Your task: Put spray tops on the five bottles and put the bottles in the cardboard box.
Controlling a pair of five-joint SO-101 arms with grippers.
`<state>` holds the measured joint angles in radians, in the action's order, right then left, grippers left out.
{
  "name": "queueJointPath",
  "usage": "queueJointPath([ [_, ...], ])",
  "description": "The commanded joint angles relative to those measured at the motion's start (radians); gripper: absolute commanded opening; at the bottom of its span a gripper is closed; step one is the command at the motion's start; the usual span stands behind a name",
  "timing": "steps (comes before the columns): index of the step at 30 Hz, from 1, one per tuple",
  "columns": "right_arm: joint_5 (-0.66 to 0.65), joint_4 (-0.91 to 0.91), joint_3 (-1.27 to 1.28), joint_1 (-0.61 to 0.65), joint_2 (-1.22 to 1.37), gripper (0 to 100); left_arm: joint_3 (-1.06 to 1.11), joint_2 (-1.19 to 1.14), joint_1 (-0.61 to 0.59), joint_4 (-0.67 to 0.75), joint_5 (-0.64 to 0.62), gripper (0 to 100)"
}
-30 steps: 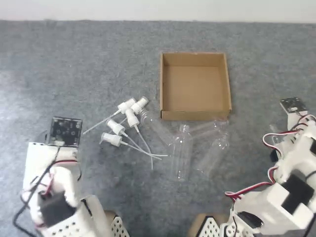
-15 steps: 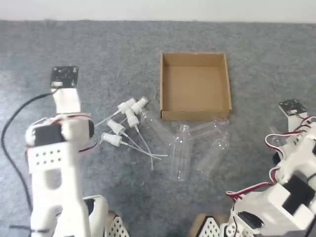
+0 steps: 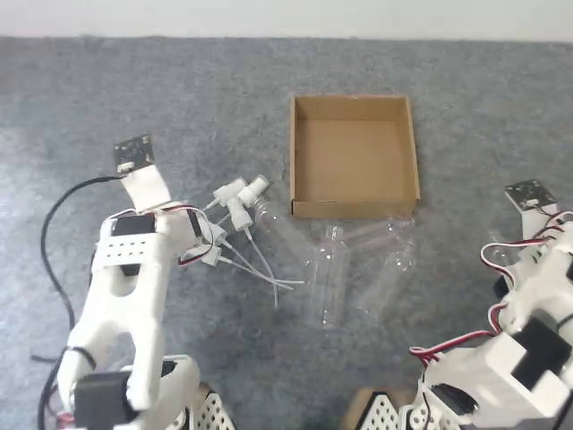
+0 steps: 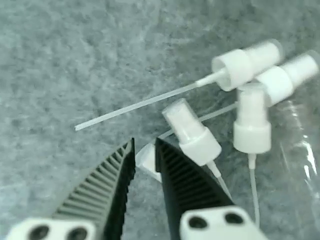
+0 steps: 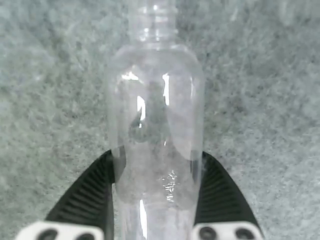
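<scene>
Left gripper (image 4: pixel 144 146) is positioned low over the spray tops (image 3: pixel 240 213), left of the tabletop (image 3: pixel 134 90) centre. Its fingers (image 4: pixel 175 175) are set narrow, with only a slim gap at the tips. A white piece of one spray top (image 4: pixel 144 159) is seen in that gap, just past the tips; whether it is pinched cannot be told. A second spray top (image 4: pixel 190 132) lies touching or just beside the outer face of one finger, with its dip tube running under that finger. Three more tops (image 4: pixel 252 122) are grouped just beyond, heads close together, thin tubes spread across the tabletop.

Right gripper (image 5: pixel 156 155) is located near the right edge of the tabletop. A clear bottle (image 5: pixel 155 125) is clamped between its fingers (image 5: pixel 90 190), one finger against each side of the body. The neck is open, no top fitted, and points away from the wrist.

Other bottles (image 3: pixel 329 278) are lying on their sides mid-tabletop, uncapped, just in front of the cardboard box (image 3: pixel 354 209). One of them is touching or nearly touching the box's near wall. The box is placed upright, open side up, centre of the tabletop toward the far edge. The spray tops lie just beside the leftmost bottle, well apart from the right gripper.
</scene>
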<state>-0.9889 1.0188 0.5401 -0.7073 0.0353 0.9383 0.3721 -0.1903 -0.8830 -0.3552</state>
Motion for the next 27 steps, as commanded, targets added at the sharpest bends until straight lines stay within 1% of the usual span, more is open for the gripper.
queueJointPath([
  [1,-0.009,-0.007,0.002,-0.007,-0.012,3.9,-0.036,-0.049,0.017,0.032,-0.028,14],
  [5,-0.009,-0.007,0.002,-0.007,-0.012,3.9,-0.039,-0.080,0.018,0.034,-0.034,20],
  [15,-0.011,-0.007,0.002,-0.007,-0.012,3.9,-0.010,-0.091,0.018,0.031,-0.034,20],
  [17,-0.011,-0.007,0.002,-0.007,-0.012,3.9,0.005,-0.091,0.018,0.031,-0.031,19],
  [22,-0.011,-0.007,0.002,-0.007,-0.012,3.9,0.054,-0.091,0.012,0.038,-0.026,12],
  [25,-0.011,-0.007,0.002,-0.007,-0.012,3.9,0.053,-0.091,0.018,0.040,-0.025,12],
  [27,-0.011,-0.007,0.002,-0.012,-0.012,3.9,0.053,-0.091,0.028,0.040,0.000,11],
])
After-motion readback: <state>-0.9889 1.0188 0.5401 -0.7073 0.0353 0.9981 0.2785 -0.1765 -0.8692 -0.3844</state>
